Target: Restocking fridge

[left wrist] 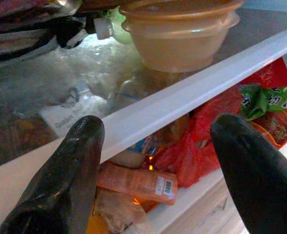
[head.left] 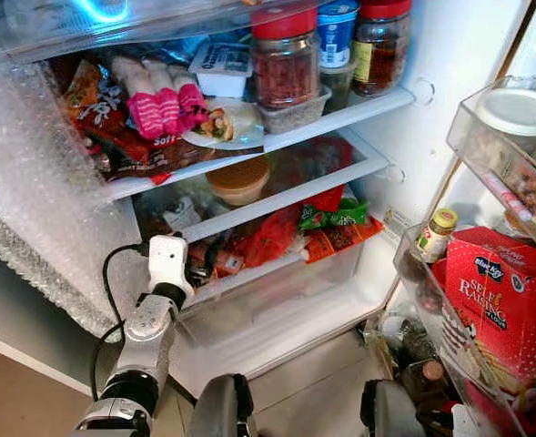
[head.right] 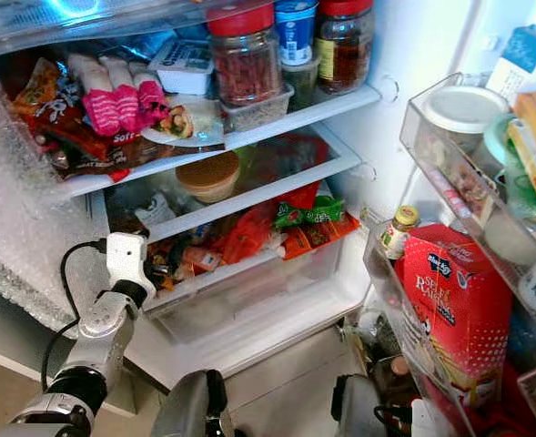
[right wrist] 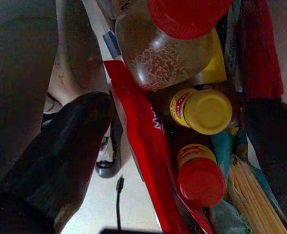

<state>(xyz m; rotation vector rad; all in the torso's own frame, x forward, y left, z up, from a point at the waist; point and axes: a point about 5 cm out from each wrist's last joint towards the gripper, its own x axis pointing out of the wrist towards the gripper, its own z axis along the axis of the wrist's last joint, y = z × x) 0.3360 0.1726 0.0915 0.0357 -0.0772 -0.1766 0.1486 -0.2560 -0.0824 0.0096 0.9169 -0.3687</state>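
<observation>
Left gripper (left wrist: 155,161), fingers spread and empty, reaches toward the crowded clear plastic crisper drawer (head.left: 277,282) low in the open fridge; right gripper (right wrist: 177,161), also spread, hovers over yellow-lidded jar (right wrist: 204,111); next, approach squarely, avoiding the white shelf rail (left wrist: 182,100)

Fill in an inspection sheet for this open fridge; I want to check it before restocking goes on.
Surface: white fridge shelves, crowded.
Job's things: red-lidded jar on the top shelf; tan lidded bowl on the middle shelf; red flour box in the door rack.
Clutter: red and green packets crammed in the drawer.
Grippers: left gripper open at the middle shelf's edge; right gripper open over jars in the door rack.
Cables: black cable looping from the left wrist.
Surroundings: bubble wrap on the fridge's left wall.
</observation>
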